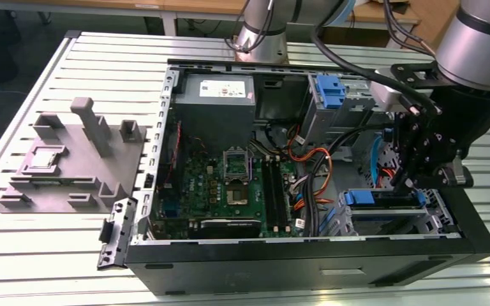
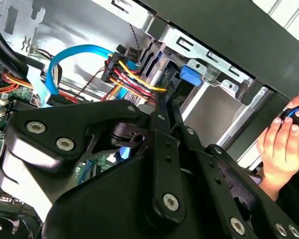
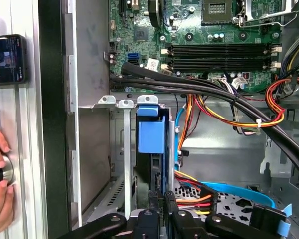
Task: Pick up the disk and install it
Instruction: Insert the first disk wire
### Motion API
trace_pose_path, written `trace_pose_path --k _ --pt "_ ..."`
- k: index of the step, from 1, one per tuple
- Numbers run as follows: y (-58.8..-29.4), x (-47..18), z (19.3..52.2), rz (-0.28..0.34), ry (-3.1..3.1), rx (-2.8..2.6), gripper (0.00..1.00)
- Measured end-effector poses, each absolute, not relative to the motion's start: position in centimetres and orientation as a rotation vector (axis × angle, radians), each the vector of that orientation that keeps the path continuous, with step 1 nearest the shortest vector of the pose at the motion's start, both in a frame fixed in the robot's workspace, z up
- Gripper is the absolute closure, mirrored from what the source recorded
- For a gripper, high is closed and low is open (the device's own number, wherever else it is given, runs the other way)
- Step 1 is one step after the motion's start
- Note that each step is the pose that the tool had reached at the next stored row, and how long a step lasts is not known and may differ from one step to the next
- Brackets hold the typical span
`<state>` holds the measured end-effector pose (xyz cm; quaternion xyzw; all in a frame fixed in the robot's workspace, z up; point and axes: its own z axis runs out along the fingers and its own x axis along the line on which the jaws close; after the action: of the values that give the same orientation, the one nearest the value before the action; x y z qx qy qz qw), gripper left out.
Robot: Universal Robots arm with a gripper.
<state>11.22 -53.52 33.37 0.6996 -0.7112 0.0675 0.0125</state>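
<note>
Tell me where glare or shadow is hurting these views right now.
Exterior view: bright glare on the slatted table at the bottom edge, while the case interior is dim around the pincer. Second wrist view: light washes out the metal wall behind the blue cable. First wrist view: evenly lit; the bay below the blue latch is in shadow.

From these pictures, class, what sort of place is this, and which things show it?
Probably a robotics lab or workshop bench: an opened computer case with its motherboard exposed lies on a slotted metal table, beside a grey fixture.
</note>
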Motion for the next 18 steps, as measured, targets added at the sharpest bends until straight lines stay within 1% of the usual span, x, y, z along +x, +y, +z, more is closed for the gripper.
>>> trace_pose_path --k 18 --pt "-53.54 11.22 32.76 0.203 -2.227 2.177 0.84"
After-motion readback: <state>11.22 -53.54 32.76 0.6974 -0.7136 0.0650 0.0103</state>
